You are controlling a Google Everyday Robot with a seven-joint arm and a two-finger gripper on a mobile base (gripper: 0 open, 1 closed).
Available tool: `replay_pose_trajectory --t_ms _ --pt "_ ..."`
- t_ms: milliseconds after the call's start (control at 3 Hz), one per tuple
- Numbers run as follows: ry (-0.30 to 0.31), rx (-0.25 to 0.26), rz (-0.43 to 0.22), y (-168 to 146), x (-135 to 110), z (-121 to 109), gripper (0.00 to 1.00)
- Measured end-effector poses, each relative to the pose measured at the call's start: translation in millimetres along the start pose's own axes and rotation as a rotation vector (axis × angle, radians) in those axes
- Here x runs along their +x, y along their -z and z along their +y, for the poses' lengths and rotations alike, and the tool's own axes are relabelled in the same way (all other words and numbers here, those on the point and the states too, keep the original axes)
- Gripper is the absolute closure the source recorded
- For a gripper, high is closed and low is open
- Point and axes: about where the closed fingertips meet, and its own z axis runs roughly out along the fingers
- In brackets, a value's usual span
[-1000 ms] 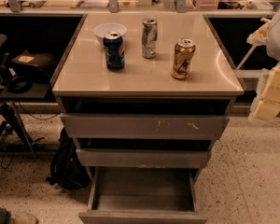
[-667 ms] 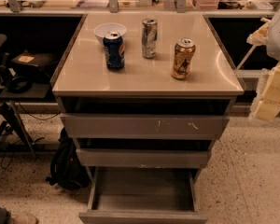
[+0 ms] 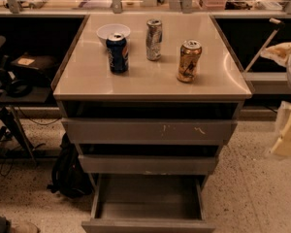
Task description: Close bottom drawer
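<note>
The grey cabinet (image 3: 150, 89) has three drawers. The bottom drawer (image 3: 148, 200) is pulled well out, its grey inside showing and its flat front (image 3: 148, 225) at the lower edge of the view. The middle drawer (image 3: 148, 164) and the scratched top drawer front (image 3: 150, 130) stick out only slightly. My gripper (image 3: 287, 132) is the pale yellowish-white shape at the right edge, to the right of the cabinet at about top-drawer height, apart from all the drawers.
On the cabinet top stand a blue can (image 3: 117, 52), a silver can (image 3: 154, 39), a gold can (image 3: 189, 60) and a white bowl (image 3: 112, 31). A black backpack (image 3: 68, 171) lies on the floor left of the cabinet. A counter (image 3: 136, 4) runs behind.
My gripper has dropped lower and shifted slightly right at the right edge. The drawers and cans have not moved.
</note>
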Motion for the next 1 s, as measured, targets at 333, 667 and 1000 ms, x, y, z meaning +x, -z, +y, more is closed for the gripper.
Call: replay_pose_trajectory --t_ms 333,667,1000 --pt "0.035 0.058 -0.046 -15.7 4.4 42.3 0.0" --pt "0.008 0.045 -0.1 -74.7 12.5 81.8 0.0" --pt "-0.043 -0.069 -0.159 -183.7 32.3 130.3 0.0"
